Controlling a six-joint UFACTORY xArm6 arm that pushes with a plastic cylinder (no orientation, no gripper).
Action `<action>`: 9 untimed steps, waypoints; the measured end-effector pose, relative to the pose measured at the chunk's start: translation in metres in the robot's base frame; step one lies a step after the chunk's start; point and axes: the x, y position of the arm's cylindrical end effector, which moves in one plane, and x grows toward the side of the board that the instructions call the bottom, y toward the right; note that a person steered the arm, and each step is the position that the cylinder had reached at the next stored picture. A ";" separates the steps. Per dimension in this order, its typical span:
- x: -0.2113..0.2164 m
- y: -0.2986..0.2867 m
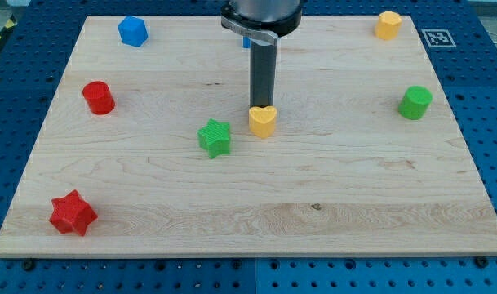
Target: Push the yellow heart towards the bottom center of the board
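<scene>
Board (354,204), yellow heart (263,121) lobes upward

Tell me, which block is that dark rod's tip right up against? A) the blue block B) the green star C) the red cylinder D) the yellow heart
D: my tip sits at the top edge of the yellow heart, while the green star lies apart to the view's left.

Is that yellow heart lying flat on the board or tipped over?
Flat: the yellow heart shows its heart-shaped top face upward, just below my tip.
</scene>
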 end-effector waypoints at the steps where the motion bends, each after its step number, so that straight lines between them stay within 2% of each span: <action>1: 0.000 0.000; 2: 0.000 -0.003; 3: -0.006 -0.031; 6: 0.016 0.021; 7: 0.020 0.022; 9: 0.049 0.044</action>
